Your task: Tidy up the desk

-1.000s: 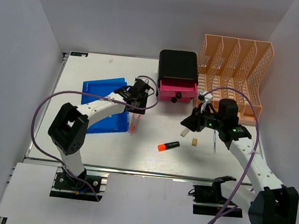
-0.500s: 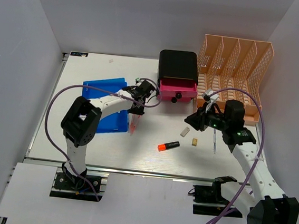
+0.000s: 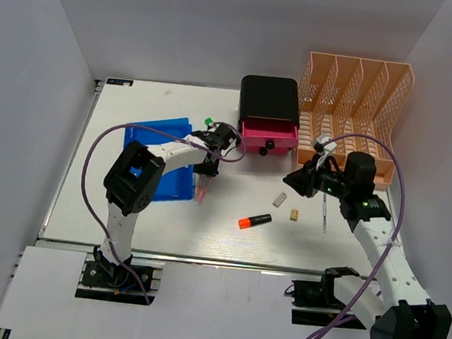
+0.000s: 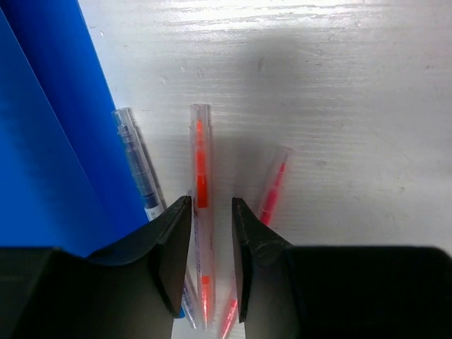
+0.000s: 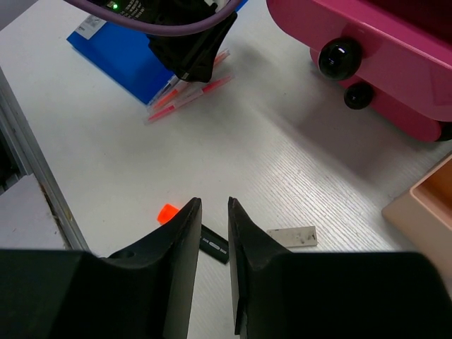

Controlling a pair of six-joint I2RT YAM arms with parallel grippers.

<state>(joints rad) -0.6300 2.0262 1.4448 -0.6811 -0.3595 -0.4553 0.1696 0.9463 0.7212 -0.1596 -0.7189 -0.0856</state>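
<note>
Blue folder (image 3: 156, 133) lies toward the left edge of the desk (image 3: 125, 224), the white surface that spreads under both arms with its rail along the near edge. Three pens (image 3: 202, 190) lie bunched just beside the folder's right side. We judge the step in hand to be picking up these pens. The left gripper (image 4: 212, 212) hangs low over them, jaws a narrow gap apart, astride the red pen (image 4: 200, 162) without visibly pressing it. The right gripper (image 5: 210, 208) hovers near the middle of the desk above a marker (image 3: 255, 220) and an eraser (image 3: 280, 199), jaws slightly parted on nothing. Next we would close on the red pen alone, keeping clear of its two neighbours, lift it straight up, then carry it somewhere tidy, perhaps the pink drawer (image 3: 268, 136) at the far edge
</note>
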